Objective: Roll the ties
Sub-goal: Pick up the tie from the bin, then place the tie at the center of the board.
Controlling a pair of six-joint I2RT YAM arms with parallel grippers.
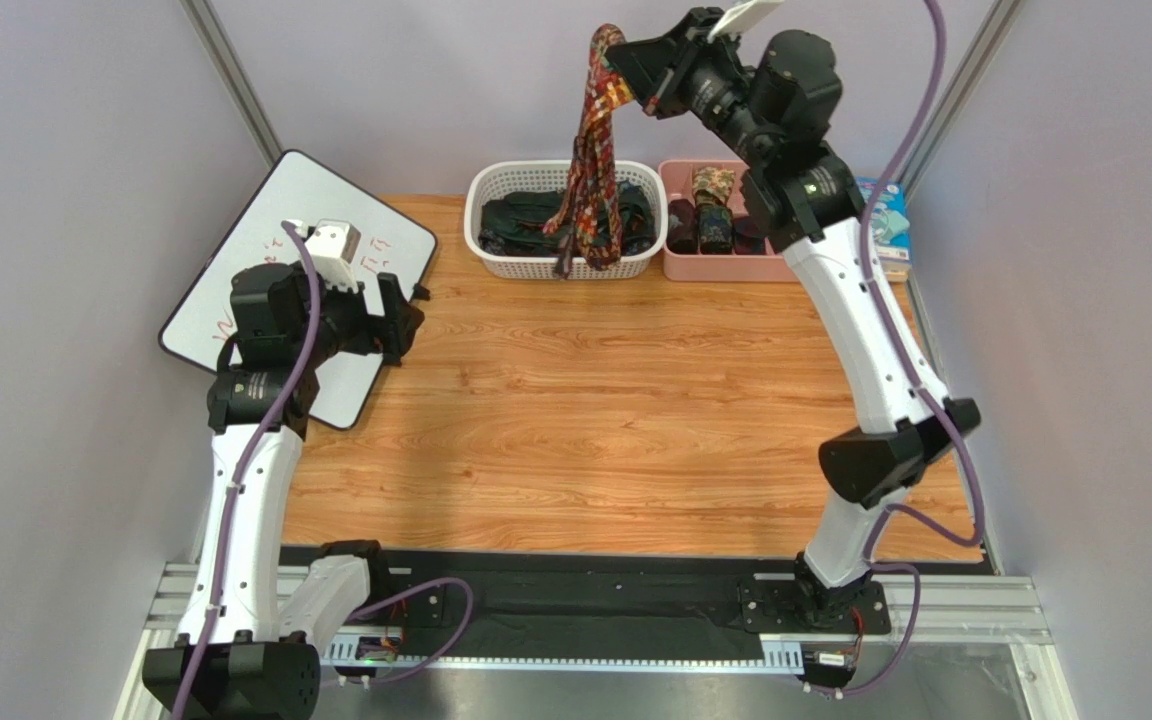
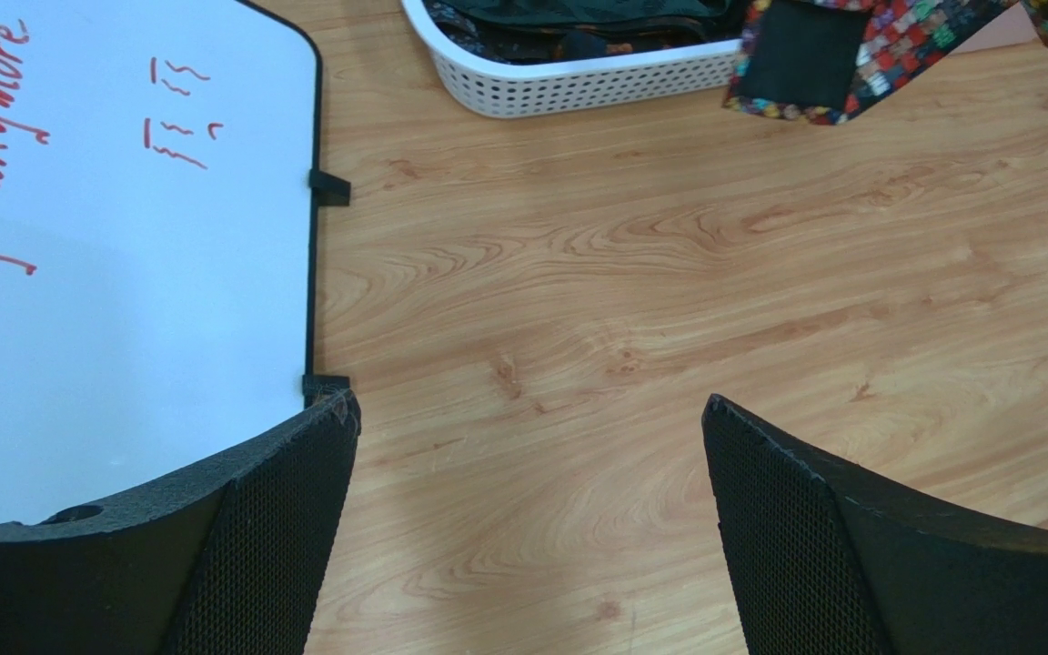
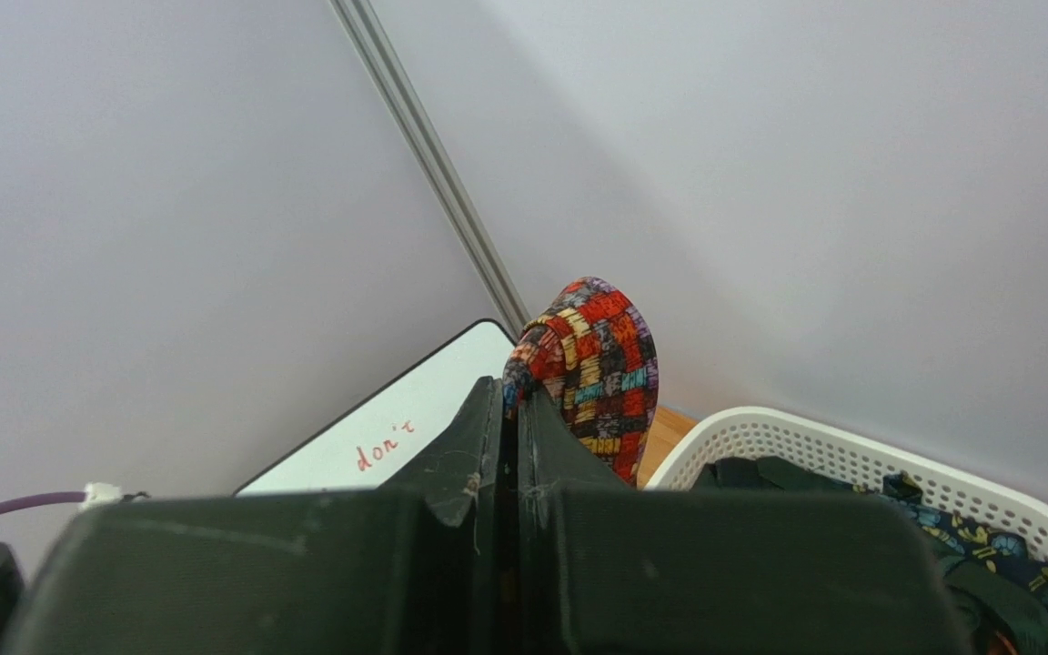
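High above the white basket (image 1: 495, 255), my right gripper (image 1: 630, 68) is shut on a red-orange patterned tie (image 1: 591, 165). The tie hangs down in a long doubled strip, its lower end in front of the basket's near wall. In the right wrist view the tie (image 3: 601, 369) folds over the tips of the closed fingers (image 3: 489, 437). Its tail end (image 2: 885, 48) shows at the top of the left wrist view. Dark ties (image 1: 522, 218) lie in the white basket. My left gripper (image 1: 396, 318) is open over bare wood beside the whiteboard, with nothing between its fingers (image 2: 270, 532).
A pink bin (image 1: 680, 264) at the back right holds rolled ties (image 1: 713, 203). A whiteboard (image 1: 274, 248) with red writing lies at the left edge of the wooden table (image 1: 612, 420). Grey walls enclose the back and sides.
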